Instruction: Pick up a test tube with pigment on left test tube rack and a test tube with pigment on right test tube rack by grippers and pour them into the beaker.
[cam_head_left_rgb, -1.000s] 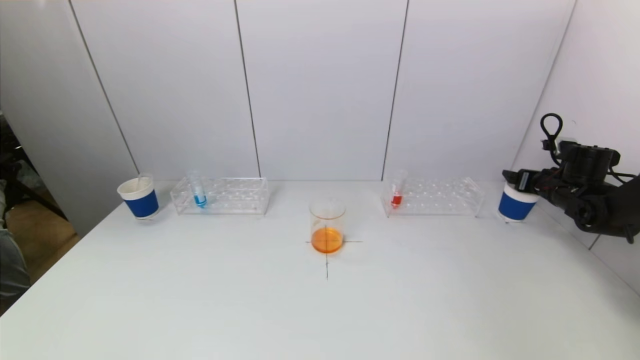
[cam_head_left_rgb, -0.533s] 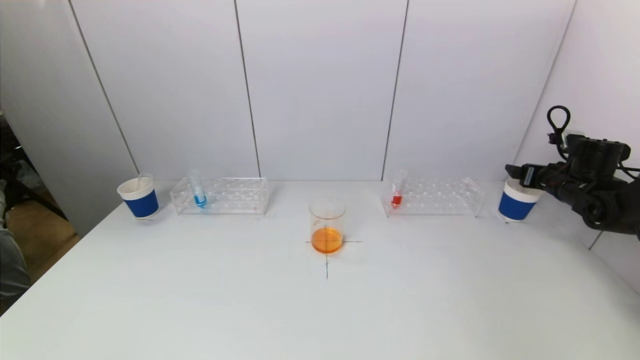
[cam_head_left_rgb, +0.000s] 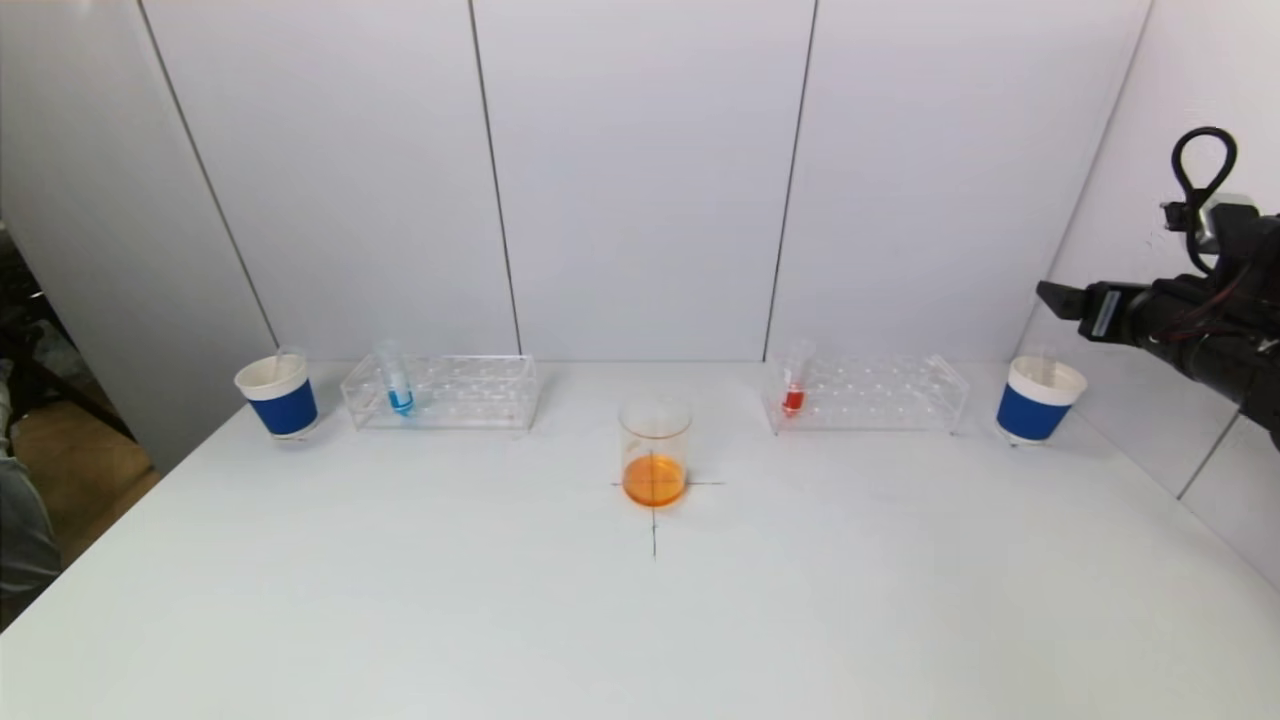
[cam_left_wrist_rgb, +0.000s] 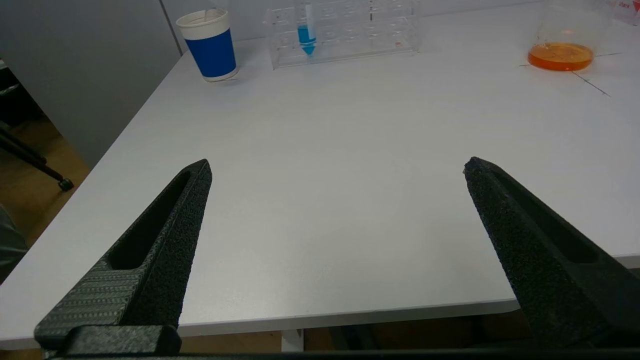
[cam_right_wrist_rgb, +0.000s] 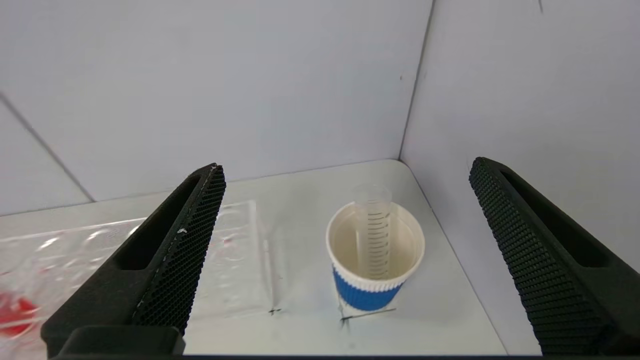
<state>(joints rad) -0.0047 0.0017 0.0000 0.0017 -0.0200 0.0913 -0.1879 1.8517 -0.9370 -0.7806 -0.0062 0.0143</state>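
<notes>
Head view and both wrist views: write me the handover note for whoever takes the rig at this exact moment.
Right gripper: open, empty, raised above the right paper cup, which holds an empty graduated tube.
Left gripper: open, empty, raised near the table's front left edge, out of the head view.
Blue tube stands in the left rack; red tube in the right rack.
Beaker on the centre cross mark holds orange liquid.
Left paper cup also holds a clear tube.
Left to do: only draw the right arm back.
</notes>
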